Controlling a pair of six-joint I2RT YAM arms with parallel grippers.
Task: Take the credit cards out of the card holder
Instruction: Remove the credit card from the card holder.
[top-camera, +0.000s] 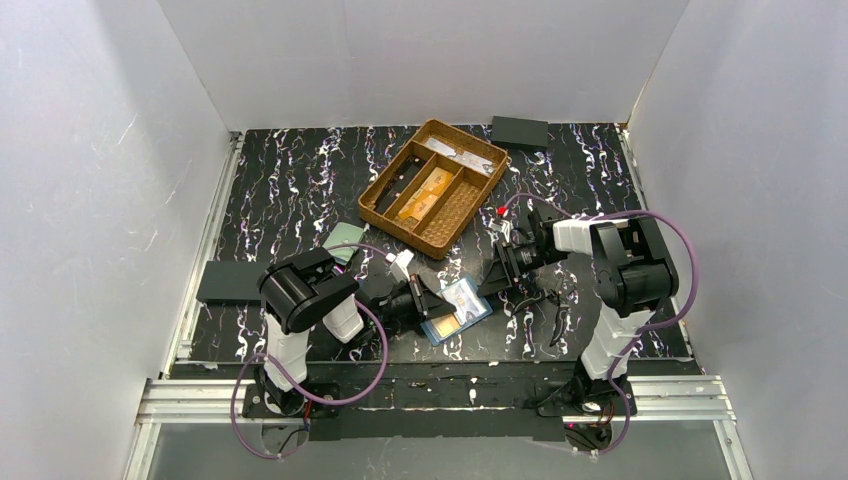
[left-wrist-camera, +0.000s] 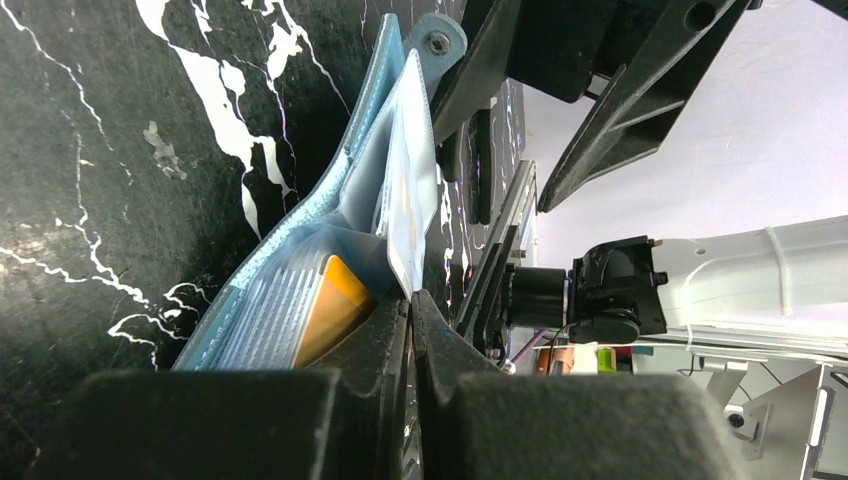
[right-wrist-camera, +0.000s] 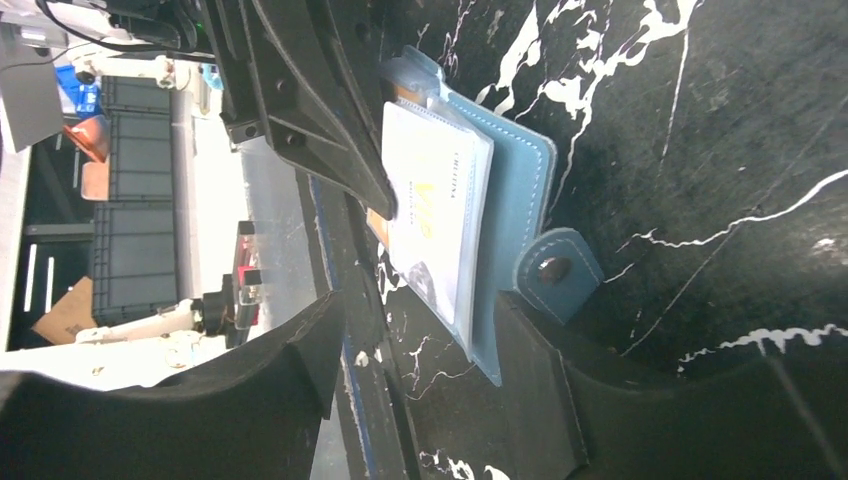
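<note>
Left arm, right arm: black joints, white shells, purple cables; left hand, right hand black.

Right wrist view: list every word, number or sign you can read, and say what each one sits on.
White card in the card holder: large gold lettering, too blurred to read.
Same white card: one small line of dark print, too small to read.
Nothing else in this view shows any print.

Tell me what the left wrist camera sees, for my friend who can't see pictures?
The left gripper, shut, has its black tips at the edge of an open light-blue card holder on a black marbled table. An orange credit card peeks out of it beside the tips.
</note>
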